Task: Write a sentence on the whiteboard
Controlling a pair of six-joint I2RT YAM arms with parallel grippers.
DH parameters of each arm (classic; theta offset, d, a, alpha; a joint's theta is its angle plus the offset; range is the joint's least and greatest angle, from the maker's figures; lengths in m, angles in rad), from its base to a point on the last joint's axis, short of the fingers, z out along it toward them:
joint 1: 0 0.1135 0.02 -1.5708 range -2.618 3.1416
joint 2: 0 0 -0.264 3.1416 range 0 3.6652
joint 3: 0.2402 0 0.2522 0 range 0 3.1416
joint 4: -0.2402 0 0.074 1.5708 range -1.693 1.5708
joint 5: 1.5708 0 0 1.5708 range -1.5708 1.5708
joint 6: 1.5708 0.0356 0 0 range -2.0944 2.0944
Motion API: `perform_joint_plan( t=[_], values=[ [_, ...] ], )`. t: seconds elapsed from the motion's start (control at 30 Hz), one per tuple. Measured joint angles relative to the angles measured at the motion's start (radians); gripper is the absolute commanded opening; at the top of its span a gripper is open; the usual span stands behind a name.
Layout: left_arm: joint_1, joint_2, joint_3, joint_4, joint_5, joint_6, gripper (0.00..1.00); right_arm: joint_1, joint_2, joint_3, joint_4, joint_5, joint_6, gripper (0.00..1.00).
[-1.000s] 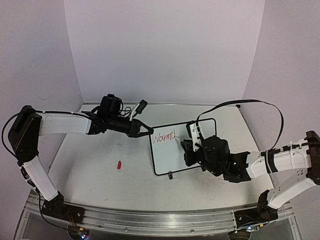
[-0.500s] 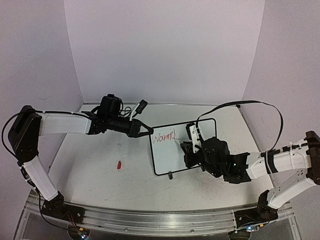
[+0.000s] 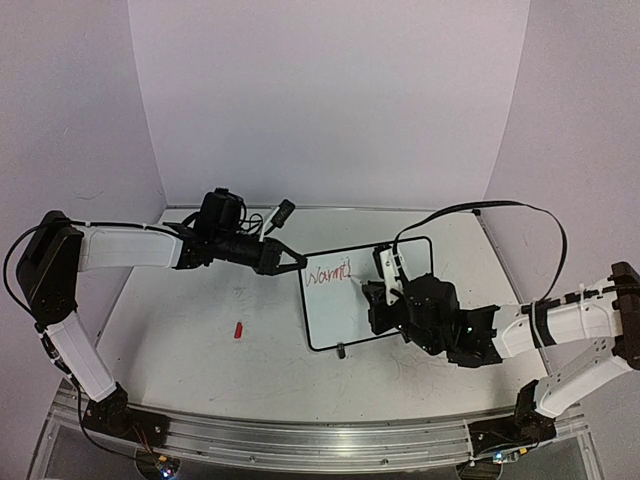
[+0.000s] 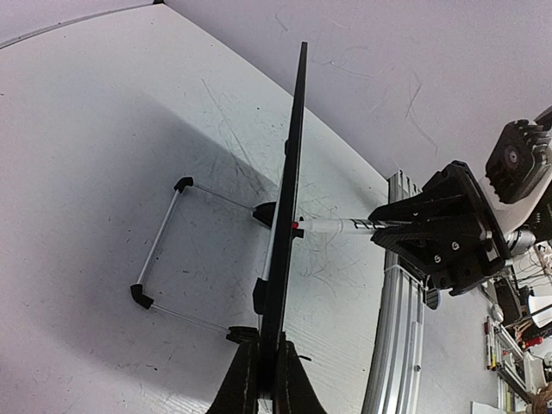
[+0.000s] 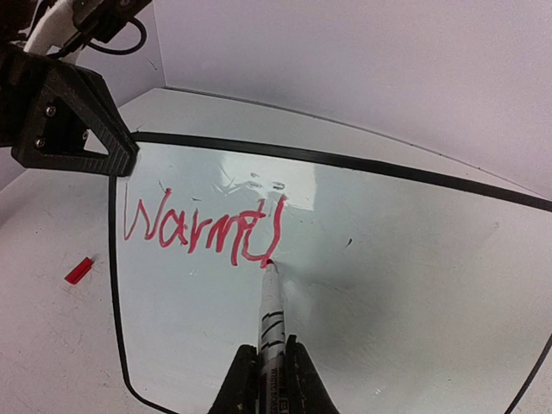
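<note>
A small red piece (image 3: 238,329) lies on the desk (image 3: 200,370), left of its middle. The left gripper (image 3: 290,262) is closed tight on the left edge of the whiteboard (image 3: 335,322), which stands tilted a little right of the desk's middle. The sentence (image 5: 203,228) reads only "Warmt", in red, at the board's top left corner. The right gripper (image 5: 269,366) is closed around a marker (image 5: 271,310), and the marker's tip touches the board just under the last letter.
</note>
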Motion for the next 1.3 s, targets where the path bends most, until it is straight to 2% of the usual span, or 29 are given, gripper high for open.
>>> perform_joint_plan(
  t=[1.3],
  values=[
    [0.0,0.0,0.0,0.0,-0.001,-0.001,0.0,-0.017,0.006,0.018,0.003,0.03,0.006,0.0]
  ],
)
